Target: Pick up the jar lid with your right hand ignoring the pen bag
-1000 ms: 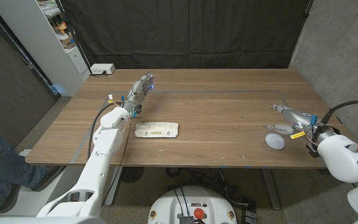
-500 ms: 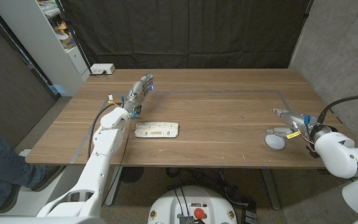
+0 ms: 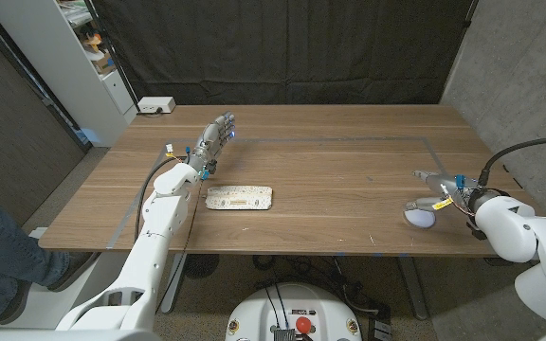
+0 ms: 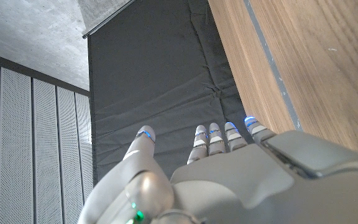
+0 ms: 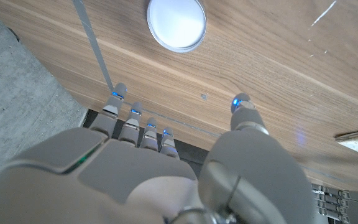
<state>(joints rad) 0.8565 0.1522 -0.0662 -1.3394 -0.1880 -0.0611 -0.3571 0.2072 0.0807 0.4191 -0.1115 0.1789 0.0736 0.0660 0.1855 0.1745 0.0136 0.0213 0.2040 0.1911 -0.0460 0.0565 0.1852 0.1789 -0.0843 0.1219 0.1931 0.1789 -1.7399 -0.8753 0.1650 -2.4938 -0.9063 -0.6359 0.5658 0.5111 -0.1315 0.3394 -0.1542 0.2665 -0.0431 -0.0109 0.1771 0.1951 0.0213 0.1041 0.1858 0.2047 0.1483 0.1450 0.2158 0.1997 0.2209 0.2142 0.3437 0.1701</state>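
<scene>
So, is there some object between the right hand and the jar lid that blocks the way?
Nothing visible does. The right hand is open right by the jar lid, with only bare table around them. The pen bag lies far off toward the left hand, well clear of the path.

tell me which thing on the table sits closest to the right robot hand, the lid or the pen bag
The jar lid, the round white disc right beside the right robot hand. The pen bag, a long pale pouch, lies far across the table near the left arm.
</scene>
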